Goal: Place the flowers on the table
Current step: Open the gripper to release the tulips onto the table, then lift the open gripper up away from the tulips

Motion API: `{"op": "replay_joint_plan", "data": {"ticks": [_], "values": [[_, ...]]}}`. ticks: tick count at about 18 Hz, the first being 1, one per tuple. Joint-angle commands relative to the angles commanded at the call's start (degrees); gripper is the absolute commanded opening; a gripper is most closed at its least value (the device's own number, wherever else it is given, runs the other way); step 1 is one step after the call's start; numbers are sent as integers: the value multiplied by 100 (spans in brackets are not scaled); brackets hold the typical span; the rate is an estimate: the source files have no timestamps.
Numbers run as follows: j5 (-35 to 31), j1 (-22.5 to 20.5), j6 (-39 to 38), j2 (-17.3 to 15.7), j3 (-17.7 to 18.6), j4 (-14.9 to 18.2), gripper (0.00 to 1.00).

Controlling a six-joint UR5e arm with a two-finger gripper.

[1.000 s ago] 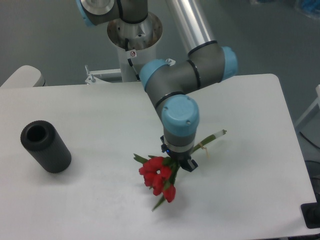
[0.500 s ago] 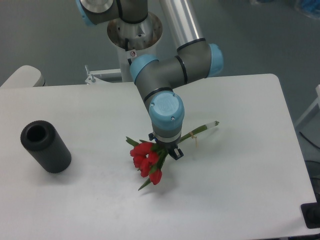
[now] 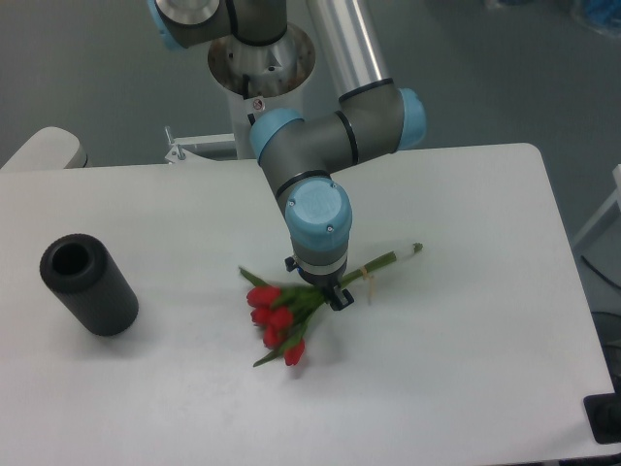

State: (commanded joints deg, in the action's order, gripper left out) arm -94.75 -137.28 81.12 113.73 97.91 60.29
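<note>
A grey floor lies behind the white surface (image 3: 466,330), which has rounded corners and fills most of the view. The arm's silver column and its base stand at the far edge, and the grey links with blue caps reach down toward the middle of the surface.

The fingers (image 3: 330,294) point downward under the blue wrist cap, which hides most of them (only a dark tip shows on the near right side). They are opening around the stems of the flowers (image 3: 281,320), though the wrist covers the contact itself and how far apart they stand cannot be read with certainty.

The flowers lie slanted across the surface. The red buds and green leaves fan out just left of and nearer the camera than the fingers. The long green stems run out to the right and slightly away, ending in pale tips well clear of the wrist. A pale tie shows on the stems just right of the fingers. Whether the buds touch the surface or hang just above it cannot be told.

A black hollow cylinder (image 3: 88,284) stands upright far to the left of the fingers, well apart from the flowers, its open end facing up.
</note>
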Motion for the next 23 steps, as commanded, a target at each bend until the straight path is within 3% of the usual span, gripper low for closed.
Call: {"op": "replay_joint_plan", "data": {"ticks": [7, 11, 23], "values": [[0, -35, 44, 35, -220, 9, 100], [9, -97, 79, 123, -544, 96, 100], [26, -316, 290, 896, -1705, 308, 100]]}}
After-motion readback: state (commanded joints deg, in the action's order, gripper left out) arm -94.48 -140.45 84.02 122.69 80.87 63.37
